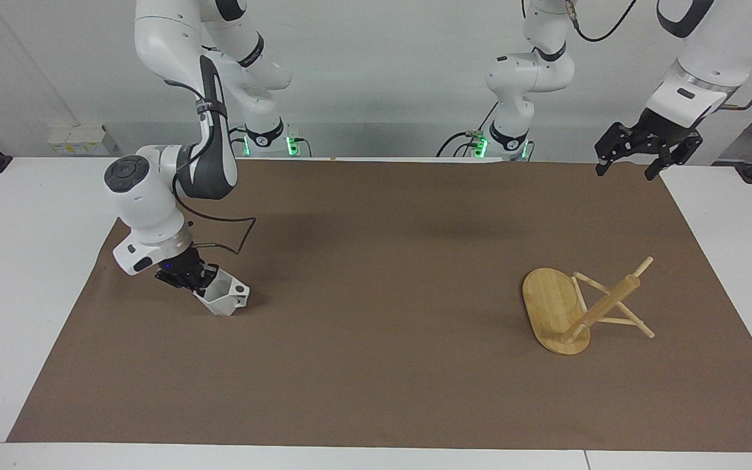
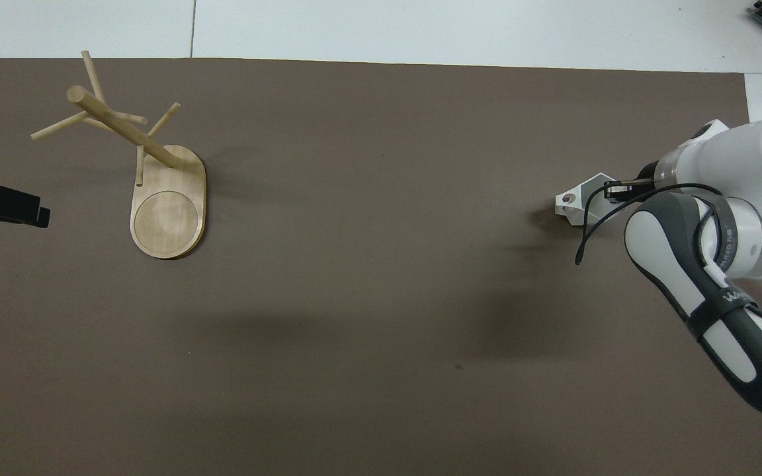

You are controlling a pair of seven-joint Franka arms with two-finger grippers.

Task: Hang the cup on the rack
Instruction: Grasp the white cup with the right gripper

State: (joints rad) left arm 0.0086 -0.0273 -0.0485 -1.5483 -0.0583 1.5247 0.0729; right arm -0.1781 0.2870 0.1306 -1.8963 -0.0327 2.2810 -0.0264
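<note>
The white faceted cup (image 1: 222, 298) sits at the right arm's end of the brown mat (image 1: 376, 365), tilted, with its blocky handle and the round hole in it turned toward the mat's middle. The right gripper (image 1: 194, 277) is clamped on the cup's rim at the side away from the handle, one finger inside the mouth and one outside; the cup's lower edge looks to be at or barely off the mat, and the views do not settle which. In the overhead view most of the cup (image 2: 578, 201) shows past the right gripper (image 2: 619, 190), its open body as well as the handle end.

Taking the cup as the landmark: the mat's edge at the right arm's end is near it, with white table (image 1: 17, 274) past that edge. Toward the left arm's end a long bare stretch of mat runs from the cup to the bamboo mug rack (image 1: 585, 307), well apart from it. The rack stands on its oval base with its post leaning away from the cup, thin pegs sticking out around the post. The rack (image 2: 136, 165) lies a little farther from the robots than the cup does.

The left gripper (image 1: 632, 163) waits with its fingers spread and nothing in them, raised over the middle of the mat's edge at the left arm's end; only its dark tip (image 2: 0, 203) shows in the overhead view.
</note>
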